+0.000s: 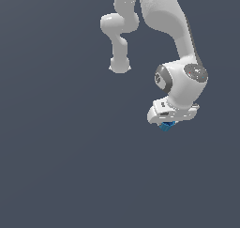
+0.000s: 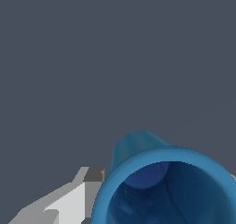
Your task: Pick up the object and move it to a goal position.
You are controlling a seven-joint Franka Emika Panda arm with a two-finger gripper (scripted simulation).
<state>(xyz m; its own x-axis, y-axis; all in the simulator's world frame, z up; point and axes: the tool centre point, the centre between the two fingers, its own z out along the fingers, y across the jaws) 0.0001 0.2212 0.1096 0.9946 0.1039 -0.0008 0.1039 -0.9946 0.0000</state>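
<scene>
Blue cup [image 1: 166, 125] tucked directly beneath white gripper [image 1: 168, 122], touching it, apparently clenched between the fingers. Wrist view: hollow mouth [image 2: 166, 193] facing camera, one grey finger [image 2: 69, 202] beside rim. Goal position unmarked; direction from cup unknowable.

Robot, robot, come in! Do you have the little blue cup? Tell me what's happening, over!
Gripper shut on the blue cup. Cup sits just under the white hand; hollow mouth fills the lower right of the wrist view. Nothing else seen near it. Goal spot not visible. Over.
</scene>
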